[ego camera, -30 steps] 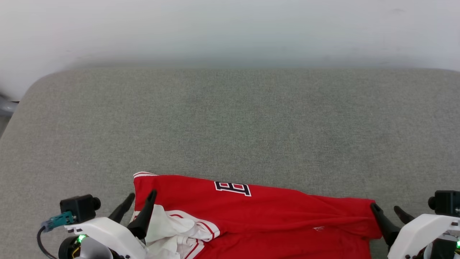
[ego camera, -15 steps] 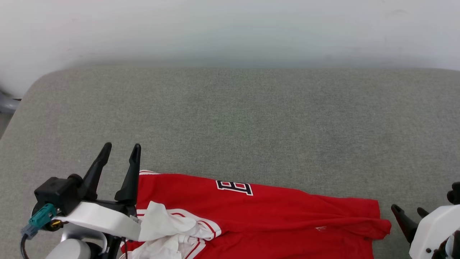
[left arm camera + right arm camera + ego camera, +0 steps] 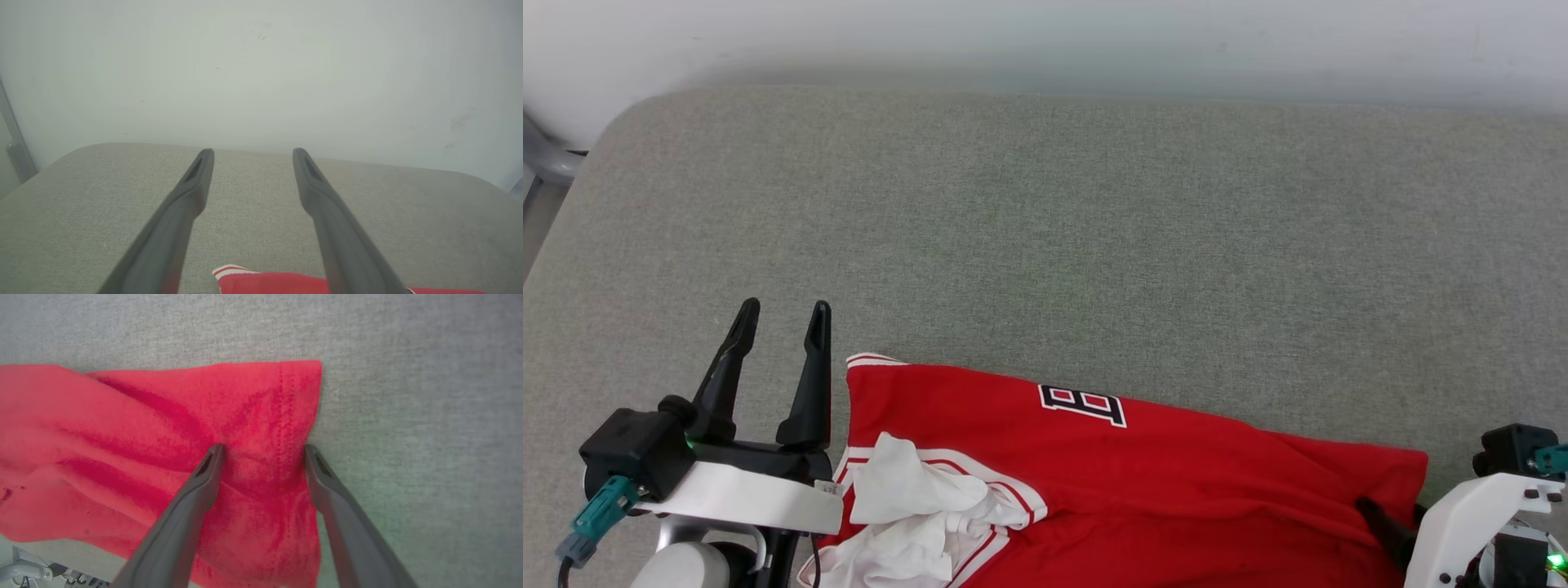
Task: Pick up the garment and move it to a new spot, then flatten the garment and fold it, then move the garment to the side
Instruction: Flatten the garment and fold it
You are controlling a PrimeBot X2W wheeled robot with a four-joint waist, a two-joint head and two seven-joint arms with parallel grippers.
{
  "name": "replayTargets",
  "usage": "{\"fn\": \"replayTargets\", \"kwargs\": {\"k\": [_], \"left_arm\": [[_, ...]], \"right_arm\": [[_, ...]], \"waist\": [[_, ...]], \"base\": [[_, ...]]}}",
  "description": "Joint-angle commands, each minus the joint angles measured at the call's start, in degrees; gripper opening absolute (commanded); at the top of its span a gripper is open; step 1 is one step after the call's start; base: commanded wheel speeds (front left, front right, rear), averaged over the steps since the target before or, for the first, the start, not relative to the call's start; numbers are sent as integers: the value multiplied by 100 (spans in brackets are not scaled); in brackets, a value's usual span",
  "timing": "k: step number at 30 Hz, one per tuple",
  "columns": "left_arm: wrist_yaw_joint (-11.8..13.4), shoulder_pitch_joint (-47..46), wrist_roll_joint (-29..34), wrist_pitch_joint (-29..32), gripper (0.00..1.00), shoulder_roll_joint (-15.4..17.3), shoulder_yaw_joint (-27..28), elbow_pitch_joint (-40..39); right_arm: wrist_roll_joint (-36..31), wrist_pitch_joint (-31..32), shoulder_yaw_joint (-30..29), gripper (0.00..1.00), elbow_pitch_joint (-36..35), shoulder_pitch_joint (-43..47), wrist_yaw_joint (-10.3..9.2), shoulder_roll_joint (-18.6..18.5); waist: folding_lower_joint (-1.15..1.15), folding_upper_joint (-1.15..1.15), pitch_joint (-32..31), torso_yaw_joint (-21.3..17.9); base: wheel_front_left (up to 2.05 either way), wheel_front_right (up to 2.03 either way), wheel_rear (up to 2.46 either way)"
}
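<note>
A wide grey fabric surface (image 3: 1045,229) filled most of the head view, with a pale wall (image 3: 1045,33) along its far edge. The garment (image 3: 1176,490) – a red jersey – lay along the near edge of the surface, stretching from just beside the left gripper across to the right gripper, rumpled into long creases toward its right end.

The left gripper (image 3: 783,306) stood at the lower left, just beside the garment's left edge, its two dark fingers spread wide, pointing away over bare fabric and holding nothing. In the left wrist view a striped corner of the garment (image 3: 233,271) sat low between those fingers.

The right gripper (image 3: 262,447) pointed down at the garment's right end, jaws wide apart – one fingertip over the red cloth, the other at the stitched right hem. Whether the tips touched the cloth could not be told.

A bunch of white lining (image 3: 915,506) lay turned out near the garment's left end, edged by white-striped trim (image 3: 1005,498). Dark, white-outlined lettering (image 3: 1083,405) showed near the garment's far edge.
</note>
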Motion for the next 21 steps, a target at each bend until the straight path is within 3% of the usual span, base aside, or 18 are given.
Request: {"fn": "replayTargets", "kwargs": {"k": [1, 5, 6, 7, 21], "left_arm": [[-103, 53, 50, -25, 100, -84, 88, 27], [-276, 101, 179, -26, 100, -176, 222, 155], [-305, 95, 213, -26, 100, -198, 256, 171], [-342, 101, 246, -26, 100, -212, 267, 202], [-463, 303, 595, -25, 100, -334, 429, 268]], "right_arm": [[86, 38, 56, 100, 183, 59, -3, 23], [366, 154, 315, 100, 573, 109, -1, 71], [407, 177, 374, 35, 636, 103, -1, 78], [467, 166, 415, 0, 672, 78, -1, 80], [476, -160, 178, 0, 391, -362, -3, -44]], "waist": [[0, 0, 65, 59], [0, 0, 75, 61], [0, 0, 64, 52], [0, 0, 45, 41], [0, 0, -371, -129]], "base": [[0, 0, 0], [0, 0, 0], [0, 0, 0], [0, 0, 0], [0, 0, 0]]}}
